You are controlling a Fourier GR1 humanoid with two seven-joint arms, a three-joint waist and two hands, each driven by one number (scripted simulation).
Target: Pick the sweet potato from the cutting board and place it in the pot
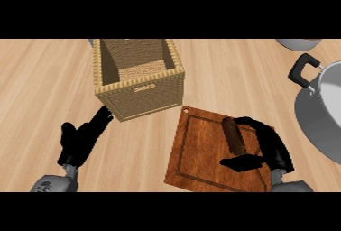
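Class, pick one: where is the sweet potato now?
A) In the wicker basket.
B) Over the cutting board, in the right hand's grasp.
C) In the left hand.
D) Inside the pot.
B: the sweet potato shows against the cutting board, the right hand curled round it.

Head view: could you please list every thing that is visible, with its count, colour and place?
counter: one, light wood, under everything
basket: one, tan wicker, upper middle
cutting board: one, red-brown, lower middle
sweet potato: one, dark brown, on the cutting board
pot: one, grey, black handle, right edge
grey object: one, top right corner, cut off, unclear
left hand: one, black, open, lower left near the basket
right hand: one, black, curled round the sweet potato
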